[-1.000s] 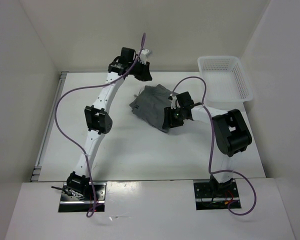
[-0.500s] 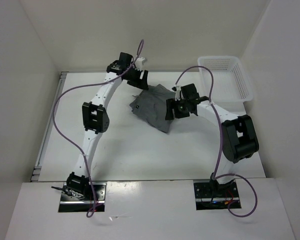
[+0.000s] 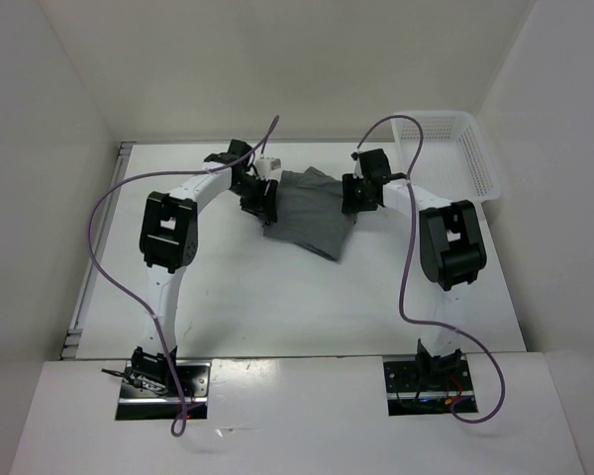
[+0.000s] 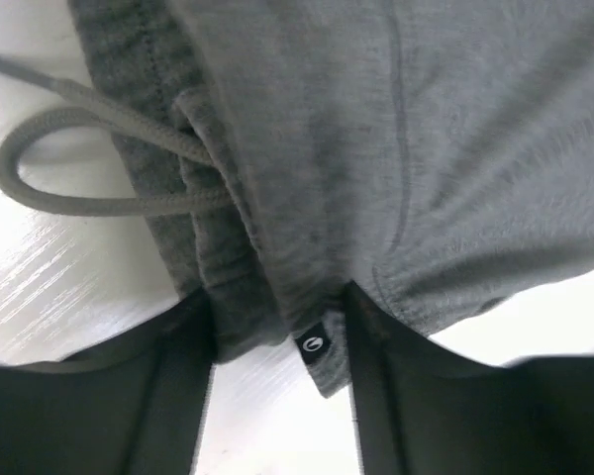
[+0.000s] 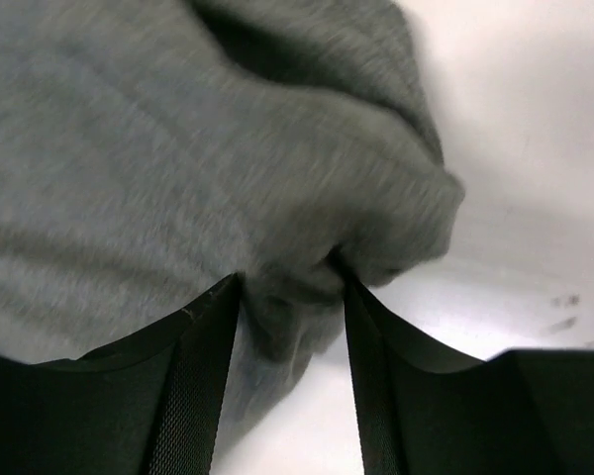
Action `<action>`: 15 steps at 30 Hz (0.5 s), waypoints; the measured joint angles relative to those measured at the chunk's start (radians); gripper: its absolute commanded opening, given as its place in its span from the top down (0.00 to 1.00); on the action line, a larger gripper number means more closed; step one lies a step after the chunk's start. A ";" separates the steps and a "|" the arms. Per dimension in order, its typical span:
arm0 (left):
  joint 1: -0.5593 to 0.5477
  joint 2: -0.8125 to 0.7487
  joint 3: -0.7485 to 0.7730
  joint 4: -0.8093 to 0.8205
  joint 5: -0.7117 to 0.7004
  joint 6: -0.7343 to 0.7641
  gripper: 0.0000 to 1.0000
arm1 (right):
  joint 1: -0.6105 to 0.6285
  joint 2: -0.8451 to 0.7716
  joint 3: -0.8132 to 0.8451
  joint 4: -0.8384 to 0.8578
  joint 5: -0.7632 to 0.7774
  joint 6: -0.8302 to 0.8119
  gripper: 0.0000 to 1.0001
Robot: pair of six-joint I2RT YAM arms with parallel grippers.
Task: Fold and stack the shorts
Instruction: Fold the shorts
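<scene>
Shorts (image 3: 312, 213): grey, soft fabric, on the far middle part of the desk (image 3: 277, 297), stretched between the two arms. The cloth is spread roughly as a wide panel with one corner pointing toward the arm bases. From above I cannot tell whether it lies fully flat or is partly lifted. Left pincer (image 3: 260, 198) is at the left edge of the cloth. In the left wrist view the left pincer (image 4: 277, 327) is closing on the gathered waistband of the shorts (image 4: 396, 148), with fabric bunched between the two dark fingers (image 4: 178, 396). A small black label (image 4: 314, 344) with a white mark hangs just at the fingertips. A grey drawstring (image 4: 59, 148) loops out from the waistband onto the white surface. Right pincer (image 3: 361, 193) is at the far right edge of the cloth. In the right wrist view the right pincer (image 5: 289, 297) is part open around a puckered fold of the shorts (image 5: 178, 148), with cloth between its fingers (image 5: 193, 396). The image is slightly blurred there. A white mesh basket (image 3: 445, 148) sits at the far right corner, apart from the cloth. A purple cable arches over each arm.
</scene>
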 measured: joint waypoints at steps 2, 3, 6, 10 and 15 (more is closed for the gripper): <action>0.003 -0.018 -0.034 0.029 0.005 0.000 0.50 | 0.000 0.045 0.035 0.005 0.017 -0.003 0.51; 0.003 -0.025 -0.052 0.046 0.010 0.000 0.52 | 0.000 0.068 0.052 0.009 0.026 -0.006 0.52; 0.002 -0.050 -0.103 0.087 0.020 -0.002 0.53 | 0.000 0.117 0.114 0.011 0.038 -0.012 0.54; 0.002 -0.099 -0.187 0.133 0.024 -0.002 0.53 | 0.000 0.186 0.237 0.014 0.032 -0.031 0.54; -0.005 -0.153 -0.266 0.143 0.021 0.001 0.34 | 0.000 0.262 0.375 0.030 0.016 -0.089 0.45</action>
